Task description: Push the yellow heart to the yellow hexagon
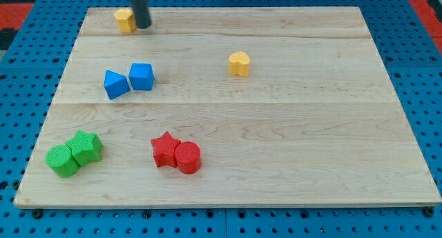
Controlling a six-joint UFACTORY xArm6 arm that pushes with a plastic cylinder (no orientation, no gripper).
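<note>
Yellow heart well right of my tip.

Dark rod upright, entering from view's top; my tip down on board, top-left area.

Only the rod shows: a straight, dark, nearly black cylinder with a smooth, matte surface. The tip ends blunt and as wide as the shaft.
</note>
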